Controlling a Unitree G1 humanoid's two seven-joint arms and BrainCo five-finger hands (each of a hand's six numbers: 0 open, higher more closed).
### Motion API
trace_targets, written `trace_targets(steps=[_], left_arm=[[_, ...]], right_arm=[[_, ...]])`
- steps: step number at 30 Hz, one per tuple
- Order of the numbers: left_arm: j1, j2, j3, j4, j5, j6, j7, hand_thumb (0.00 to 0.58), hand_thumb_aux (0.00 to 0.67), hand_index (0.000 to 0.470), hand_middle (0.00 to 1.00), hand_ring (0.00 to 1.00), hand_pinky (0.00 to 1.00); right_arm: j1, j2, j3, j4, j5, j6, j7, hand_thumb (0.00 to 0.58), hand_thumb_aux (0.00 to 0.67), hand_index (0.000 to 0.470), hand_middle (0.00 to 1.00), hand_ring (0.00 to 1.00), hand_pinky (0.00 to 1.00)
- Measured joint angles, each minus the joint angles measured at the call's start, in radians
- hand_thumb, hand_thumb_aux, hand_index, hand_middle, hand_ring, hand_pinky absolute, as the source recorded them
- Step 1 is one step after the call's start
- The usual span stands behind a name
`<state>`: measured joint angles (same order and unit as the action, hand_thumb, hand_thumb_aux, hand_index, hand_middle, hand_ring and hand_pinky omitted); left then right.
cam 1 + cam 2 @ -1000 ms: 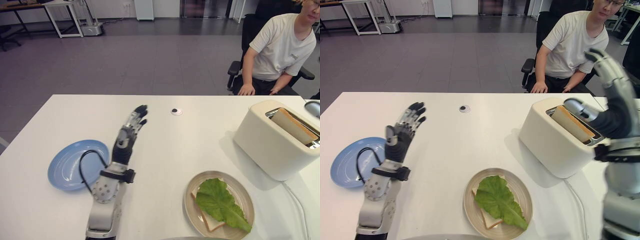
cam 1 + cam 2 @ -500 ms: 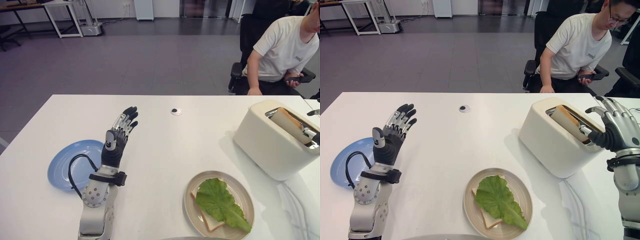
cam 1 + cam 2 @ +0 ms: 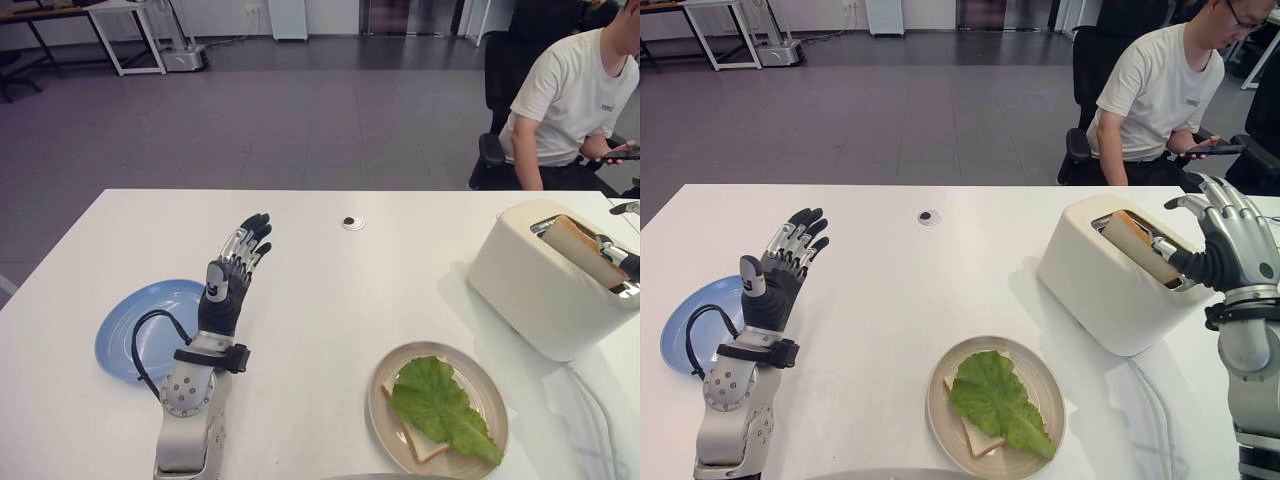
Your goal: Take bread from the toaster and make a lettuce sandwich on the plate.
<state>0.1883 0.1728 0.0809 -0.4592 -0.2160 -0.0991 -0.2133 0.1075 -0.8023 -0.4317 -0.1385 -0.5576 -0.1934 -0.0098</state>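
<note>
At table left, left eye view: your left hand [image 3: 228,282] stands upright, fingers spread, holding nothing, just beside the blue plate [image 3: 118,345]. Right eye view: your right hand [image 3: 1232,248] sits at the toaster [image 3: 1105,295], fingers splayed, thumb by the slotted bread [image 3: 1137,245]; contact unclear. Lettuce [image 3: 998,400] covers a slice [image 3: 975,437] on the tan plate [image 3: 1052,390].

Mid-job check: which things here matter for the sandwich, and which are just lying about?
Job: toaster, toaster bread, right hand beside it, beige plate, plated bread, lettuce leaf.
Lying about: blue plate, small round disc, left hand, open.
</note>
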Motion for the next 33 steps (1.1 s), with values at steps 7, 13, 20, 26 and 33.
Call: trace_targets(steps=[7, 13, 20, 26, 33], left_arm=[[0.003, 0.000, -0.001, -0.011, 0.000, 0.000, 0.001, 0.000, 0.000, 0.000, 0.00, 0.00, 0.00], [0.005, 0.000, -0.001, -0.020, 0.000, 0.002, 0.001, 0.000, 0.000, 0.000, 0.00, 0.00, 0.00], [0.006, 0.000, -0.001, -0.027, 0.001, 0.013, 0.001, 0.000, 0.000, 0.000, 0.00, 0.00, 0.00], [0.010, 0.000, -0.003, -0.032, 0.003, 0.013, 0.001, 0.000, 0.000, 0.000, 0.00, 0.00, 0.00], [0.013, -0.004, -0.004, -0.032, 0.004, 0.011, 0.000, 0.000, 0.000, 0.000, 0.00, 0.00, 0.00]], right_arm=[[0.015, 0.018, 0.041, 0.002, -0.001, 0.010, 0.017, 0.466, 0.373, 0.262, 0.00, 0.00, 0.00], [0.027, 0.019, 0.051, 0.019, -0.001, 0.010, 0.012, 0.580, 0.670, 0.470, 0.00, 0.00, 0.00], [0.026, 0.024, 0.051, 0.003, 0.006, 0.015, 0.006, 0.580, 0.670, 0.470, 0.00, 0.00, 0.00], [-0.007, 0.066, 0.023, -0.049, 0.130, 0.031, 0.025, 0.580, 0.670, 0.470, 0.00, 0.00, 0.00], [-0.035, 0.085, -0.010, -0.075, 0.224, 0.055, 0.059, 0.580, 0.670, 0.470, 0.00, 0.00, 0.00]])
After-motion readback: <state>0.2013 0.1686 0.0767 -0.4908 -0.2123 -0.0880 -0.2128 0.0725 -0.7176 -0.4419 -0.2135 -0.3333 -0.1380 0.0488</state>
